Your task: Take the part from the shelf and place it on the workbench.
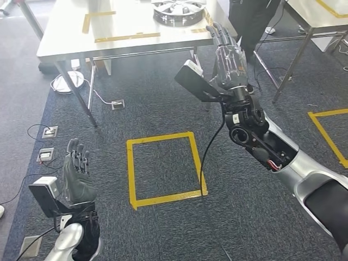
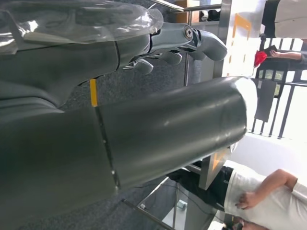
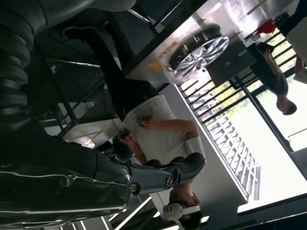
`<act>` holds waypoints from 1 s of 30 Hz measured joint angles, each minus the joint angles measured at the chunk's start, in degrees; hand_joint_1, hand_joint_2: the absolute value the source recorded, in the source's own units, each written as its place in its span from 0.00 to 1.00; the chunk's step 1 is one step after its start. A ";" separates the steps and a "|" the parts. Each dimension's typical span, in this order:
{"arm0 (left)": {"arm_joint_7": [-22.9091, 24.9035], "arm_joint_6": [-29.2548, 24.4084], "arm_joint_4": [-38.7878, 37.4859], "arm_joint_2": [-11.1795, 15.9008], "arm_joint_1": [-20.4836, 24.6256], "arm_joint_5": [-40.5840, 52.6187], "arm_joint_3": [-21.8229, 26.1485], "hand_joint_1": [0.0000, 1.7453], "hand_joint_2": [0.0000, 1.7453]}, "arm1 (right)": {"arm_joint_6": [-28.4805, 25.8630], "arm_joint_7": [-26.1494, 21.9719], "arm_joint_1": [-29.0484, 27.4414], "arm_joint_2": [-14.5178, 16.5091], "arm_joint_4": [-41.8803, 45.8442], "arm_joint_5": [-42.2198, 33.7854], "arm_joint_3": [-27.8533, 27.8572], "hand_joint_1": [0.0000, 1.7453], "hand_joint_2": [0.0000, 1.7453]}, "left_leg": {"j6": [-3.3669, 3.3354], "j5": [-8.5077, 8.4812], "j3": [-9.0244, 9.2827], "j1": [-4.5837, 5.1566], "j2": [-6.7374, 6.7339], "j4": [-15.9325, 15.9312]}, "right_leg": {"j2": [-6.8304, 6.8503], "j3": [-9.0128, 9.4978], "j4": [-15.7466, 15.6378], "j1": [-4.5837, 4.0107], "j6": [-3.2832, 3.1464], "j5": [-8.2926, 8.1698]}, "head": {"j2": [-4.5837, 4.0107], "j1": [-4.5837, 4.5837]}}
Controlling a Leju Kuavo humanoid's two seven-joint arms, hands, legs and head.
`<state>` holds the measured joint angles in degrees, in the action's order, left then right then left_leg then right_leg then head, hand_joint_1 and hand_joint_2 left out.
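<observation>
- The part, a silver wheel [image 1: 179, 11], lies flat on the white counter [image 1: 66, 32] ahead.
- Left hand [image 1: 76, 173] holds nothing, fingers apart, held up well above the floor.
- Right hand [image 1: 228, 57] is raised toward the counter, fingers straight, holding nothing.
- A person [image 3: 159, 134] stands close by.

A yellow tape square [image 1: 164, 168] is stuck on the grey carpet [image 1: 123, 119]. Small floor sockets [image 1: 49, 131] sit near black cables [image 1: 35, 128]. A person in a white top [image 3: 163, 136] stands close by. Dark railings [image 3: 231, 139] stand by the bright window.
</observation>
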<state>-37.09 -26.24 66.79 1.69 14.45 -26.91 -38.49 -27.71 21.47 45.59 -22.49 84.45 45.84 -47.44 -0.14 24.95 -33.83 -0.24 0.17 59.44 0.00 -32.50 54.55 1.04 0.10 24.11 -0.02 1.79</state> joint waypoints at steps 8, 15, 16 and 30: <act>-0.31 -0.01 0.00 -0.10 -0.34 -0.01 0.00 0.00 0.00 | -0.02 0.68 -2.13 -1.56 2.51 -0.62 0.65 0.00 0.50 | -0.40 -0.86 1.45 0.12 0.29 -4.31 | -0.20 -0.42 -0.39 -0.38 0.37 -0.32 | 0.00 0.89; 0.04 -0.55 0.00 -0.11 -0.34 0.11 0.00 0.00 0.00 | -0.13 0.21 -3.31 -1.95 3.56 -1.07 1.04 0.00 0.00 | -0.62 -0.80 1.45 0.13 0.27 -4.26 | -0.23 -0.25 -0.77 -0.38 0.74 -0.49 | 0.01 1.27; 0.17 -0.75 0.00 -0.10 -0.34 0.11 0.00 0.00 0.00 | -0.14 -0.05 -3.54 -1.95 3.64 -1.12 1.09 0.00 0.00 | -0.64 -0.79 1.45 0.13 0.27 -4.26 | -0.23 -0.25 -0.77 -0.38 0.78 -0.48 | 0.01 1.25; 0.49 -1.47 0.24 -0.04 -0.37 0.09 0.00 0.00 0.00 | 0.11 -1.20 -4.48 -1.95 3.92 -1.11 1.40 0.00 0.00 | -0.64 -0.83 1.72 0.09 0.25 -4.71 | -0.23 -0.26 -0.77 -0.42 0.95 -0.40 | 0.00 0.88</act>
<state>-36.60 -27.72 67.04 1.65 14.07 -26.82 -38.49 -27.60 20.27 41.11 -24.44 88.37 44.73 -46.04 -0.79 24.12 -32.11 -0.15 0.41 54.73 -0.24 -32.75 53.78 0.62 1.05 23.71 -0.02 2.66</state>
